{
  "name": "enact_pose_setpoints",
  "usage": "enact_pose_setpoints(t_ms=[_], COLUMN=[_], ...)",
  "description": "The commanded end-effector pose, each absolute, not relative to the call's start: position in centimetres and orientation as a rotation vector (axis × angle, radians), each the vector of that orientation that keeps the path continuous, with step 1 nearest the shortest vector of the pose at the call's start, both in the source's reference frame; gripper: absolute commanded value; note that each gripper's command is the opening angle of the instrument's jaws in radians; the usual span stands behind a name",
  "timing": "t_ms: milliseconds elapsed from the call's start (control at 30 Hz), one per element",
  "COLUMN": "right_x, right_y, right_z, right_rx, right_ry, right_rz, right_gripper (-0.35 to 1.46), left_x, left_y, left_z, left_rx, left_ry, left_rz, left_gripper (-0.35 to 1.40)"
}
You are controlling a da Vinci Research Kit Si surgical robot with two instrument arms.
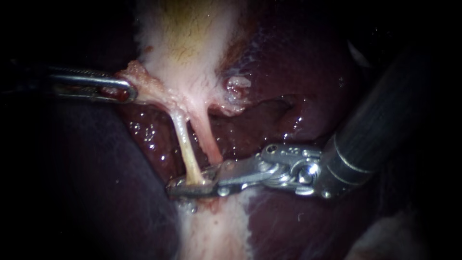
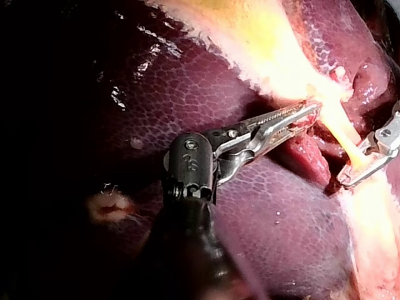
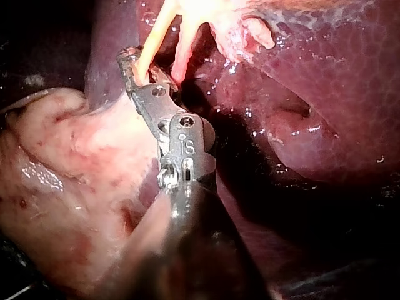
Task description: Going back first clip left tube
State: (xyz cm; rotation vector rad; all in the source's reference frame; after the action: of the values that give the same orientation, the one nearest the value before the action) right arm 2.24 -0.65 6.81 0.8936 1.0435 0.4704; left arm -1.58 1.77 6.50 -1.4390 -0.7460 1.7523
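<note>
Two tubes run down from the pale gallbladder [image 1: 187,43]: the yellowish left tube [image 1: 185,147] and the pinker right tube [image 1: 208,139]. My left instrument [image 1: 129,91] comes in from the left, and its serrated jaws [image 2: 309,115] are shut on a fold of the gallbladder's edge, holding it taut. My right instrument [image 1: 177,188] comes in from the right. Its narrow jaws lie across the lower end of the left tube, one on each side and touching it [image 3: 129,61]. I make out no clip; the jaws hide that part of the tube.
Dark wet liver [image 1: 308,86] lies around and behind the tubes, with a cleft to the right of them. Pale fatty tissue [image 1: 216,231] spreads below the right instrument's jaws. The right instrument's thick dark shaft [image 1: 385,115] crosses the right side.
</note>
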Motion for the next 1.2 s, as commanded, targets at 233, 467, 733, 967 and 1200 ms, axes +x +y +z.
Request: enact_pose_setpoints(t_ms=[233,467,733,967,1200], right_x=[2.29,2.45,2.42,2.34,2.24], right_y=[-0.65,-0.66,-0.59,-0.5,-0.49], right_z=[6.81,6.89,6.99,7.05,7.03], right_rx=[0.904,0.799,0.675,0.559,0.535], right_ry=[1.077,1.135,1.185,1.199,1.207], right_rz=[0.476,0.431,0.344,0.332,0.308], right_gripper=[0.11,0.49,0.5,0.5,0.5], left_x=[-1.58,-1.58,-1.58,-1.58,-1.57], left_y=[1.77,1.77,1.77,1.77,1.77], left_z=[6.5,6.5,6.5,6.5,6.5], left_rx=[-1.439,-1.439,-1.439,-1.439,-1.439], left_ry=[-0.746,-0.746,-0.746,-0.746,-0.747], left_rz=[1.752,1.752,1.752,1.752,1.753], left_gripper=[-0.35,-0.35,-0.35,-0.35,-0.35])
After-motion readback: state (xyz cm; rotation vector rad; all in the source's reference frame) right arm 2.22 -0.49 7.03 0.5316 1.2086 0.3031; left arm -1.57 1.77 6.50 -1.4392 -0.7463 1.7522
